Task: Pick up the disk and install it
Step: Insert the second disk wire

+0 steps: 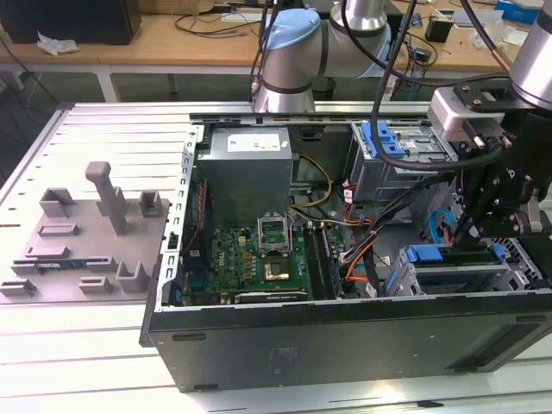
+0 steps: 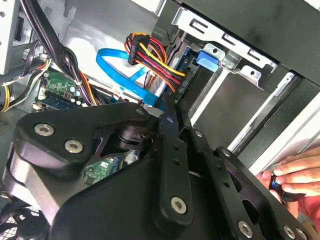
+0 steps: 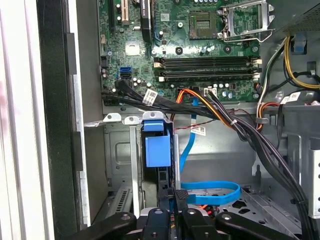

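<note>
We hold our black fingers [image 3: 170, 200] pinched narrow on the edge of the blue-framed silver disk [image 3: 156, 152], which stands on edge in the grey metal drive cage [image 3: 117, 150], long axis running left to right in the exterior view.

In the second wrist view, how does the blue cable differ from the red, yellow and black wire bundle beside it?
The blue cable is one flat single-colour band; the wire bundle is several thin round wires. The blue cable folds into a loop; the wire bundle runs in one sweep. Both lie inside the computer case.
</note>
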You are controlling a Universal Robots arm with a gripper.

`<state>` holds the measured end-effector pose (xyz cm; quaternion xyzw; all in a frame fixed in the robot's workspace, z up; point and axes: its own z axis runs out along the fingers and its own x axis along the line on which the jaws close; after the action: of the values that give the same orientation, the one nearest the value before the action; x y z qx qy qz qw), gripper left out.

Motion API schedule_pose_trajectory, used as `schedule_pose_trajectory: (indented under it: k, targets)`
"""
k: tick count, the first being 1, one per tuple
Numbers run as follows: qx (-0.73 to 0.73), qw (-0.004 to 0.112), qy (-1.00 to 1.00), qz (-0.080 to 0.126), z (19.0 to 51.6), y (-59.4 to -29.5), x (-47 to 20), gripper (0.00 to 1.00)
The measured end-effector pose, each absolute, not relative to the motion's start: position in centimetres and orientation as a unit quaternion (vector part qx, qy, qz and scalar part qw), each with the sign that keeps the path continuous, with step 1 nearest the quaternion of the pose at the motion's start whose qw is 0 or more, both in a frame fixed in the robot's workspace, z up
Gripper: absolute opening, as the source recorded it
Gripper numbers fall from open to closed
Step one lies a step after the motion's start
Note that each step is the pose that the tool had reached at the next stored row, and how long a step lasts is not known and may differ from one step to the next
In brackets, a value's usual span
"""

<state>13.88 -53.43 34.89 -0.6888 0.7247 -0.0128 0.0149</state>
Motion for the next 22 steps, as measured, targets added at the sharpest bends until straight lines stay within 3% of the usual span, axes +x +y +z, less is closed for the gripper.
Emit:
schedule_pose_trajectory:
  k: [22]
  targets:
    - [-0.691, 0.015, 0.723, -0.013, 34.56, -53.59, 13.88, 0.16]
